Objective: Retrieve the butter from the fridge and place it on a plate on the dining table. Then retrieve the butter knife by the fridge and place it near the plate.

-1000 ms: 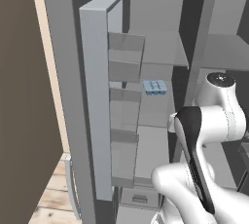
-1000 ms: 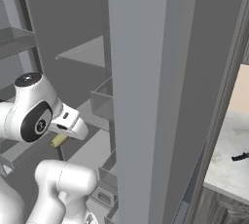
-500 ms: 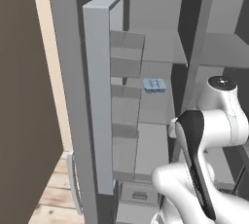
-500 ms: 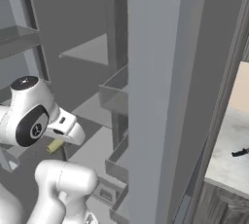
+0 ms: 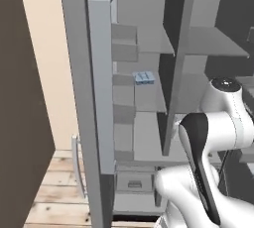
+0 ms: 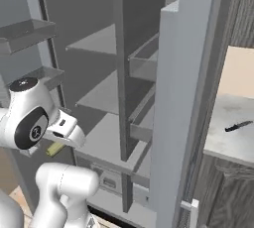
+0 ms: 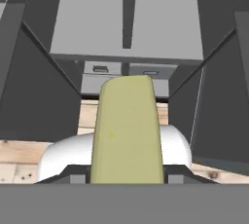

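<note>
Pale yellowish-olive butter [image 7: 127, 130]: one rectangular stick, clamped lengthwise in the gripper [image 7: 127, 179], jaws partly closed against its two long sides. In the right base view a short end of the stick [image 6: 54, 148] shows just below the white wrist, in front of the open fridge.

Grey fridge [image 6: 186, 73]: both doors swung open. Interior split by a vertical divider, with bare grey shelves on each side and door bins on the open doors. Two small drawers [image 7: 125, 69] sit below the lowest shelf, seen past the butter in the hand view.

Small light-blue ice cube tray: lies on a middle shelf of the left compartment, well apart from the arm.

Dark butter knife [image 6: 238, 126]: slim, lying flat on the small marbled counter [image 6: 225, 140] to the right of the fridge, under the wood-grain cabinets [image 6: 243, 14], well apart from the gripper.

Light wood plank floor [image 5: 54, 197]: visible at the foot of the fridge.
</note>
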